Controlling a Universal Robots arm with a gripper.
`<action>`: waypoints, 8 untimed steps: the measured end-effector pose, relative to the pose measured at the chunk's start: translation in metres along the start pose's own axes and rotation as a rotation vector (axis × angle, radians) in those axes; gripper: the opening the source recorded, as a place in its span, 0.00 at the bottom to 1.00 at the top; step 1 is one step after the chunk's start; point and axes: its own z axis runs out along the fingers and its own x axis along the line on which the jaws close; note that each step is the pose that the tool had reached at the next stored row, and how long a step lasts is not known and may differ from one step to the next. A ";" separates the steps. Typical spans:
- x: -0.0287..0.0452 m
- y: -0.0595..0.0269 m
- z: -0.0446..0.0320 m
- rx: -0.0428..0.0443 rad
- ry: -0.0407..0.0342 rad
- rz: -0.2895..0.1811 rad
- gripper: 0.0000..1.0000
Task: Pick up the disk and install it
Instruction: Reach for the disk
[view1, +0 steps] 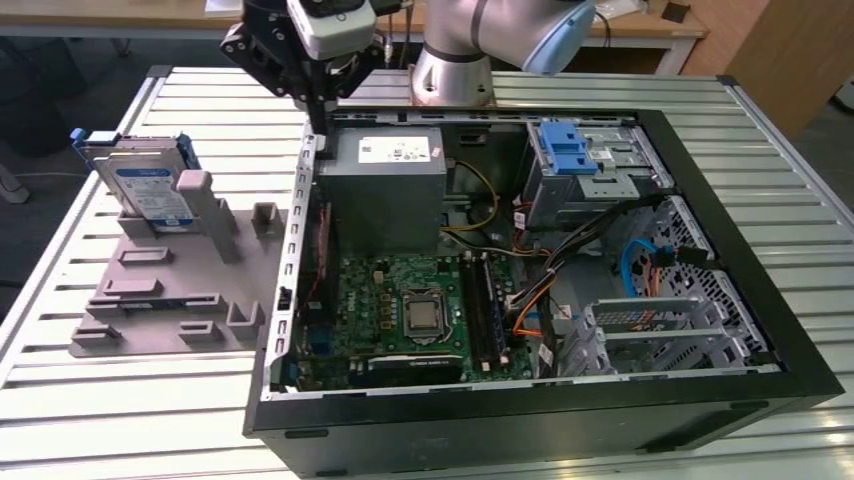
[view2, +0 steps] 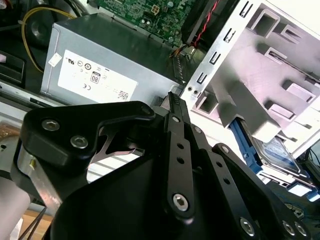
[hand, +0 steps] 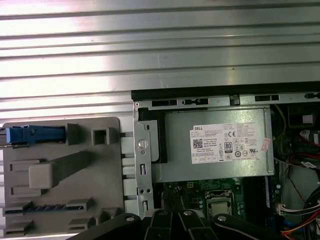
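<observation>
My tool (view1: 320, 128) above the side wall of the open computer case (view1: 534, 425); task not yet begun.
My tool is closed on nothing. The disk (view1: 144, 190) stands upright in the grey holder (view1: 160, 290) on the surface (exterior view's left), neither picked up nor installed.

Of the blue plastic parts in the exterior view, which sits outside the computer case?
The carrier around the disk, standing on the grey holder at the exterior view's left; the blue latch strip is inside the case.
</observation>
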 end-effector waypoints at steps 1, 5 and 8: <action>0.0007 -0.0001 0.0000 0.0001 0.0002 0.000 0.11; 0.0045 -0.0003 0.0002 0.0000 0.0003 0.000 0.11; 0.0072 -0.0006 0.0004 0.0000 0.0005 0.000 0.11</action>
